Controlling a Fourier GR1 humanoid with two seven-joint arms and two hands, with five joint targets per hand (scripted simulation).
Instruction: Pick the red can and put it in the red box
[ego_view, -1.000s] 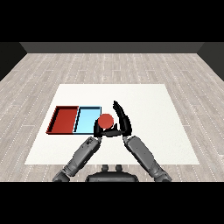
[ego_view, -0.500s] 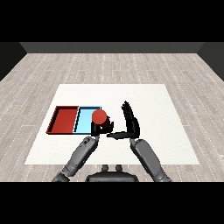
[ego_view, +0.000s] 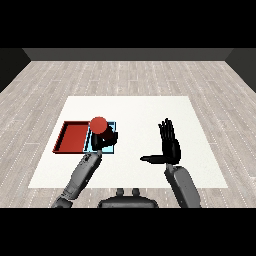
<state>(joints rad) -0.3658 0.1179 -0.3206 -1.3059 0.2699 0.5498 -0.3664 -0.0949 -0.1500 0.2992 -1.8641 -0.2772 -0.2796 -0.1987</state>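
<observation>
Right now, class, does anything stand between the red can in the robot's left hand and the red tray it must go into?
Nothing visible does. The left hand holds the red can over the light blue tray, and the red tray lies directly beside that tray with no object between.

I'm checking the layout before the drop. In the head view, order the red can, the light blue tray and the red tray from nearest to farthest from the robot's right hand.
From the right hand:
1. Red can, held by the left hand, above the light blue tray.
2. Light blue tray, under the can; too close to rank apart from the can.
3. Red tray, farthest, at the left end.
</observation>
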